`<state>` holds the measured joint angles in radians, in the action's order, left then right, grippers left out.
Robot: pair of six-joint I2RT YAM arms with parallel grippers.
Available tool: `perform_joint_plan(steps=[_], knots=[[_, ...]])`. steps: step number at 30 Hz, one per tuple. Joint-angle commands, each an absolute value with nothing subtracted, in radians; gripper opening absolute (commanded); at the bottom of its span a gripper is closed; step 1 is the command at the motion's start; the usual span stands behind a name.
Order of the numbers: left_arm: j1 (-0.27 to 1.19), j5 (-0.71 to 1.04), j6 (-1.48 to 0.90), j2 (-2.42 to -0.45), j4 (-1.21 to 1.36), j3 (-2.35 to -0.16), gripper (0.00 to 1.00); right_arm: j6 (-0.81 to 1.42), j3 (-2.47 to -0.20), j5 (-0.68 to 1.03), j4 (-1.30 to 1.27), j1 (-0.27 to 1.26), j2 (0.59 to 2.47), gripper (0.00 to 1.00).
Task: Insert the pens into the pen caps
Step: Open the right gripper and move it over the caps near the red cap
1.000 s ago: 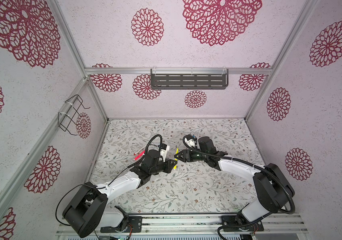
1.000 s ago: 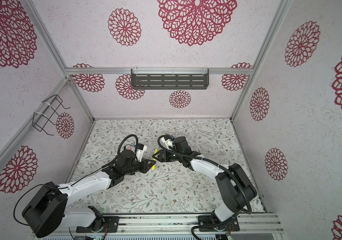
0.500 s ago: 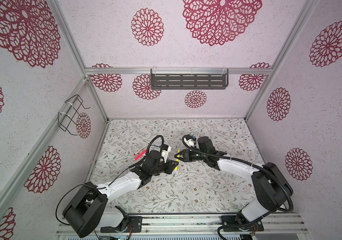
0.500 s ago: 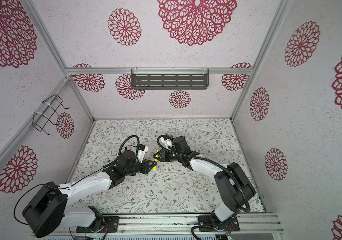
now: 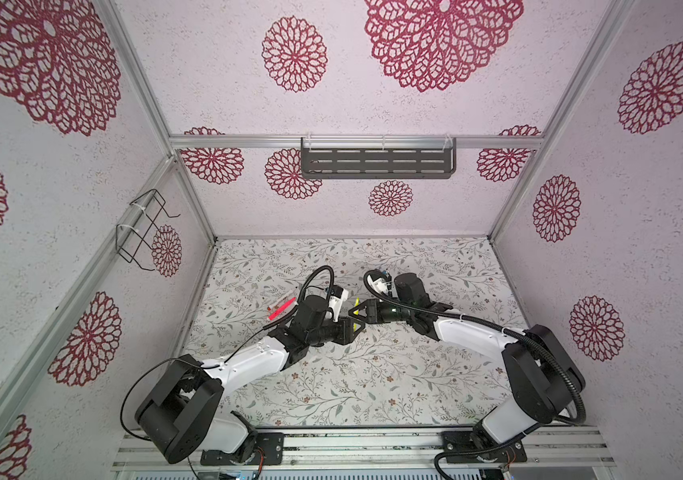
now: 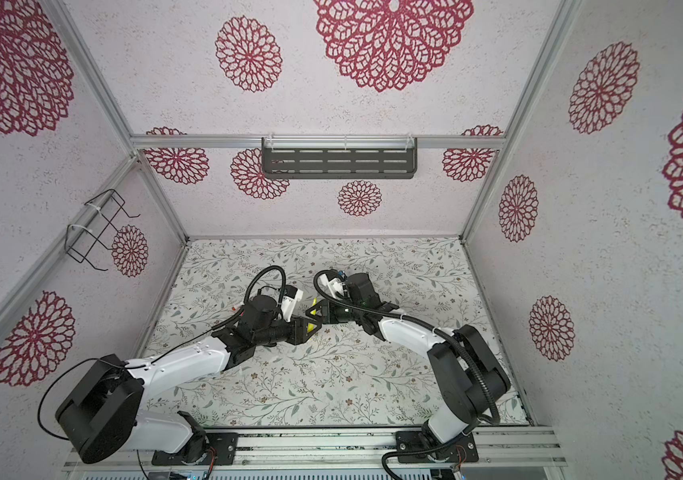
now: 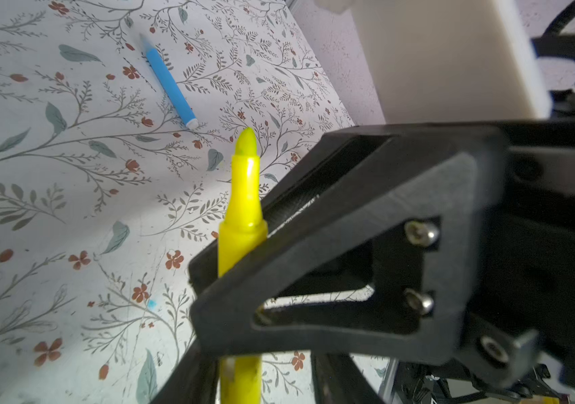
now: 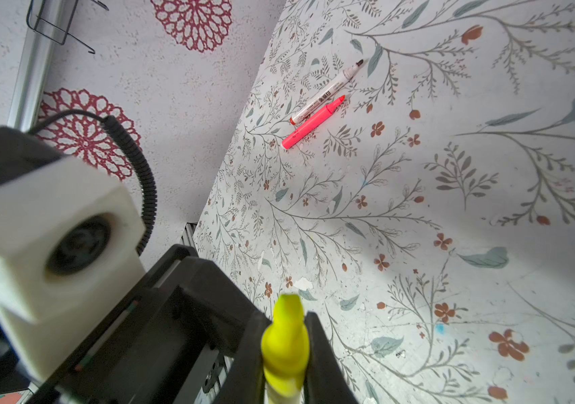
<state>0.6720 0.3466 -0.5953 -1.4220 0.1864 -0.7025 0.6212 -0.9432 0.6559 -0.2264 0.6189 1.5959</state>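
- The left gripper [image 5: 353, 329] and the right gripper [image 5: 355, 313] stand tip to tip over the middle of the floral table [image 5: 373, 374] in both top views.
- The yellow pen [image 7: 242, 196] is up off the table, running between the two grippers. Its felt tip is bare.
- Right gripper: jaws closed tight on the yellow pen's barrel, just behind the tapered neck. In the right wrist view its fingers [image 8: 319, 353] pinch the pen from both sides, and a short yellow end pokes out past them.
- Left gripper: jaws parted a little, wider than the pen. In the left wrist view the pen passes between its fingers [image 7: 188, 377], close against one, with a strip of table showing between the pen and the other. I cannot tell whether the near finger actually presses on the pen.
- The blue pen [image 7: 170, 82] lies flat on the table by itself, well apart from the grippers.
- The pink-red pen [image 8: 314, 122] and the white pen [image 8: 326, 89] with red ends lie side by side on the table, nearly parallel and just beside each other. A top view places the pair on the left part of the table, near the left gripper's wrist.
- The pink-red pen's tip is uncapped, and the white pen shows a dark bare tip.
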Motion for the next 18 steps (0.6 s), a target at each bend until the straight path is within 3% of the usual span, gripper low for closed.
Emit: perform_joint_plan(steps=[1,7,15,18], knots=[[0.681,0.363,-0.586,-1.438,0.172,-0.731,0.42,0.605,-0.977,0.658,-0.248,0.624,1.561,0.13],[0.681,0.363,-0.581,-1.447,0.160,-0.739,0.35,0.604,-0.979,0.655,-0.253,0.624,1.552,0.12],[0.681,0.322,-0.580,-1.442,0.136,-0.741,0.08,0.602,-0.965,0.646,-0.252,0.623,1.541,0.13],[0.681,0.295,-0.586,-1.439,0.125,-0.739,0.02,0.600,-0.960,0.635,-0.244,0.623,1.533,0.19]])
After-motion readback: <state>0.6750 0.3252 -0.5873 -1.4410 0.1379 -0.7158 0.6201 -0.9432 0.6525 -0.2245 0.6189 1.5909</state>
